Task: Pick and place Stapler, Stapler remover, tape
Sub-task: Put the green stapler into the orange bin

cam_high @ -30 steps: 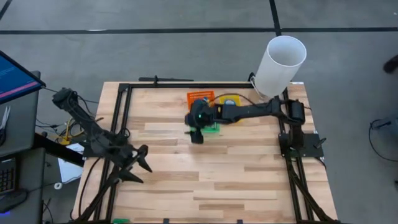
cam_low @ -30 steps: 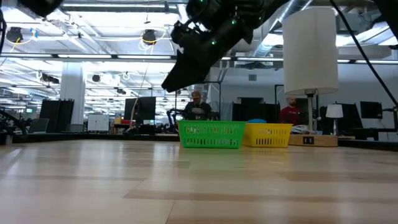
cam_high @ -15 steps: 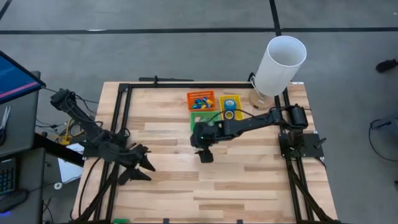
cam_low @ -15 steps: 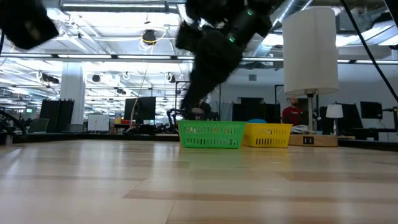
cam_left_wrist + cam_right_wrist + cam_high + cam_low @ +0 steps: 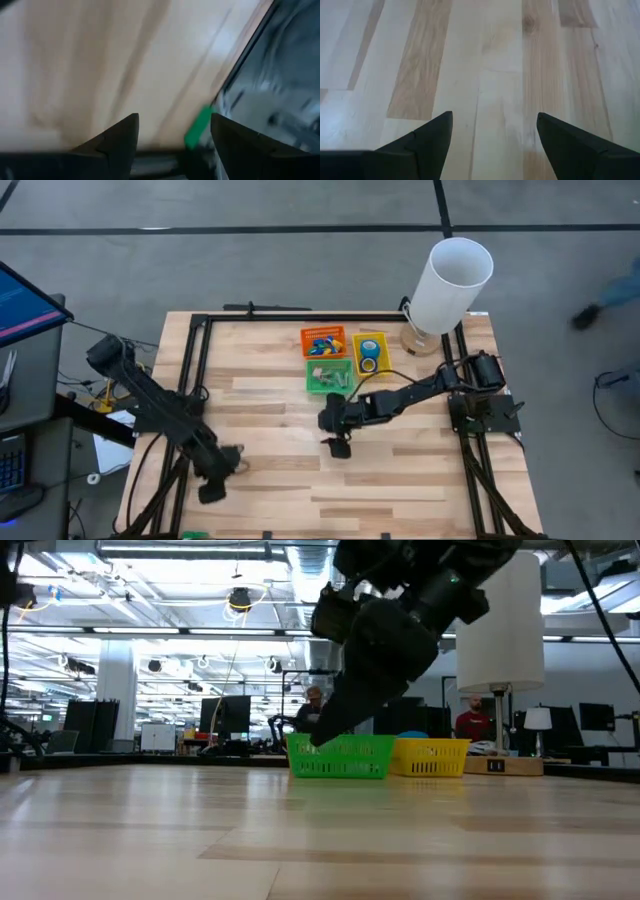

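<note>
Three small baskets stand at the table's far middle. The orange basket (image 5: 323, 340) holds small coloured pieces. Two blue tape rings (image 5: 369, 364) lie in the yellow basket (image 5: 358, 340). The green basket (image 5: 314, 385) holds small pale pieces that I cannot identify. My right gripper (image 5: 337, 446) hangs open over bare wood on the near side of the green basket, with nothing between its fingers (image 5: 495, 135). My left gripper (image 5: 212, 490) is open near the table's near left corner, pointing down at the wood (image 5: 172, 130). In the low view the right gripper (image 5: 322, 736) shows in front of the green basket (image 5: 350, 758).
A tall white cylinder (image 5: 452, 284) stands at the far right corner. Black frame rails (image 5: 196, 370) run along the table's left, right and far sides. A small green piece (image 5: 199, 128) sits at the table's near edge by the left gripper. People show in the room behind (image 5: 468, 720).
My right gripper has come away from above the baskets toward the table's near edge and has sunk lower, staying open. My left gripper has gone toward the near edge, dropped, and tipped and rolled so that it now points down at the table.
</note>
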{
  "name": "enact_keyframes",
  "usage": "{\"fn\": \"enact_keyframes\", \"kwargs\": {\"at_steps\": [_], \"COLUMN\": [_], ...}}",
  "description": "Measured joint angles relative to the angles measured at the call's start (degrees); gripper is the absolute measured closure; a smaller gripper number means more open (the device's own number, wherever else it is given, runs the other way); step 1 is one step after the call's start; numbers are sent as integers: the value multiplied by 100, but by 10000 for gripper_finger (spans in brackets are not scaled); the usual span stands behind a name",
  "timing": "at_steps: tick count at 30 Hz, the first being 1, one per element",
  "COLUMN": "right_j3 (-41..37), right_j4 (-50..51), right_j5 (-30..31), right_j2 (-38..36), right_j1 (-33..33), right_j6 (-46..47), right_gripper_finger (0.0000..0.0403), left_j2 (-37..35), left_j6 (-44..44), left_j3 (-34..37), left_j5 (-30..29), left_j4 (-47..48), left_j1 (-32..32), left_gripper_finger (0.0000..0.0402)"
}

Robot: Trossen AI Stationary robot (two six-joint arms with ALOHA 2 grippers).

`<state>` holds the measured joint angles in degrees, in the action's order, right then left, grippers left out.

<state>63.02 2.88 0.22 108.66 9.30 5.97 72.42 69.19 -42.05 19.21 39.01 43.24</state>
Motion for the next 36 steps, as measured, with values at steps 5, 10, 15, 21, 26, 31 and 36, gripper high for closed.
{"fn": "enact_keyframes", "kwargs": {"at_steps": [5, 10, 15, 21, 26, 31, 36], "right_j3": [-36, -36, -56, -58, -58, -58, -58], "right_j4": [-221, -216, -256, -314, -317, -323, -333], "right_j5": [282, 282, 285, 284, 283, 285, 285], "right_j2": [0, 0, 0, 1, 2, 2, 2], "right_j1": [231, 309, 425, 609, 683, 680, 680], "right_j6": [9, 33, 103, 120, 148, 162, 162], "right_gripper_finger": [122, 122, 122, 122, 122, 122, 122], "left_j2": [1166, 1871, 2318, 2596, 2823, 2898, 2897], "left_j6": [115, 152, 123, -277, -523, -543, -435], "left_j3": [-441, -920, -1235, -1243, -1244, -1245, -1263], "left_j5": [864, 891, 899, 767, 630, 594, 473], "left_j4": [31, 6, -34, -87, -591, -901, -1196], "left_j1": [570, 1003, 1272, 1251, 1117, 1139, 1281], "left_gripper_finger": [165, 165, 165, 165, 165, 165, 165]}}
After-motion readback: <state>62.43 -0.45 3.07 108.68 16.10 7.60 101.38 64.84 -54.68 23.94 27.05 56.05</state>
